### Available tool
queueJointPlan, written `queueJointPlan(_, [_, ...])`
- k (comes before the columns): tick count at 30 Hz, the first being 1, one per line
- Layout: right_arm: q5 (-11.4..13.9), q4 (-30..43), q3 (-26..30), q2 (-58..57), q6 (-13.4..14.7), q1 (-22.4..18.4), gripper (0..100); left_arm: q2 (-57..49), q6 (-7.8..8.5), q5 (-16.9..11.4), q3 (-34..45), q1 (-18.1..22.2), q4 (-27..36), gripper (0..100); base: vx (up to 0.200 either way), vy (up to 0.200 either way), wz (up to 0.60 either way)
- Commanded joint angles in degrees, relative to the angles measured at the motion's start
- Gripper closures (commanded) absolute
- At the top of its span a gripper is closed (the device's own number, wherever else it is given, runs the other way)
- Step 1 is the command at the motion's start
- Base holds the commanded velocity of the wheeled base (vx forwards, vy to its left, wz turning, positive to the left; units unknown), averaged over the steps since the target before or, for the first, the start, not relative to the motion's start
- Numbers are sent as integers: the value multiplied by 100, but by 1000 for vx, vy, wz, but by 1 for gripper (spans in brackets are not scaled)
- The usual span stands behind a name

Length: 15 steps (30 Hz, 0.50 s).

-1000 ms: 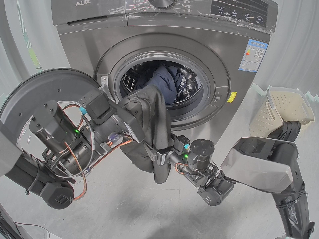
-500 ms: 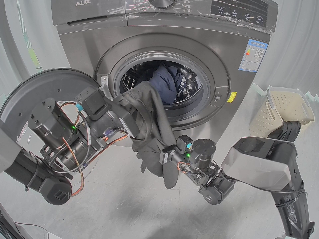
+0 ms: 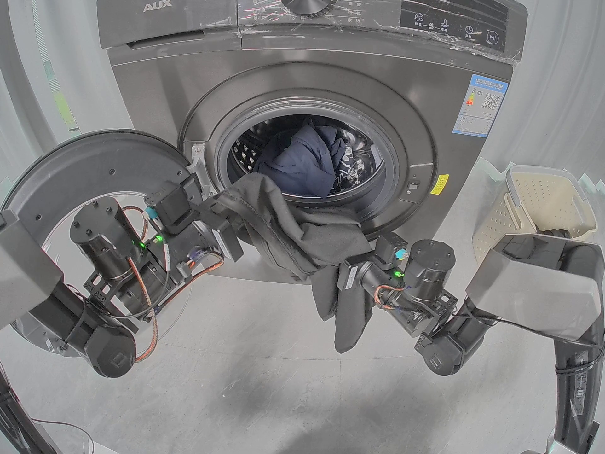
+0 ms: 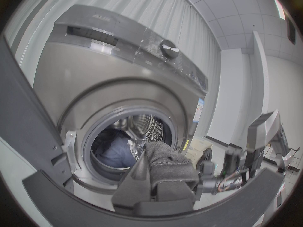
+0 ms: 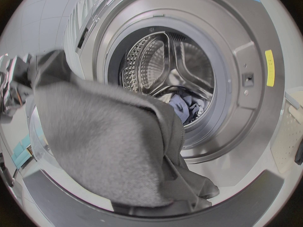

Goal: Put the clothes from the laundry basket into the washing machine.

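A dark grey garment (image 3: 296,238) hangs stretched between both grippers, just below and in front of the washing machine's round opening (image 3: 315,159). My left gripper (image 3: 234,214) is shut on its left end, seen close in the left wrist view as cloth (image 4: 170,166) bunched between the fingers (image 4: 135,180). My right gripper (image 3: 345,273) is shut on the right part, with a loose tail (image 3: 350,323) dangling below. Blue clothes (image 3: 305,162) lie inside the drum. In the right wrist view the garment (image 5: 104,142) covers most of the foreground.
The machine's door (image 3: 94,178) stands swung open at the left, behind my left arm. A cream laundry basket (image 3: 548,206) sits on the floor at the right, beside the machine. Bare grey floor (image 3: 265,379) lies below the arms.
The grippers have drawn apart: the right one moved right and up, the left one slightly left and down. The garment, bunched and hanging before, is now spread across below the opening.
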Motion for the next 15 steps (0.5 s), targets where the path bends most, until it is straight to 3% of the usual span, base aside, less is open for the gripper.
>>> queueJointPlan(1, [-11, 10, 126, -431, 8, -23, 100, 408, 28, -157, 278, 125, -1, 100, 0, 0, 0])
queueJointPlan(11, [-11, 54, 38, -484, 25, 311, 100, 1015, 572, -658, 981, 72, -1, 100, 0, 0, 0])
queueJointPlan(15, [-28, 62, 3, -484, 25, 416, 100, 1261, 766, -667, 999, 54, -10, 100, 0, 0, 0])
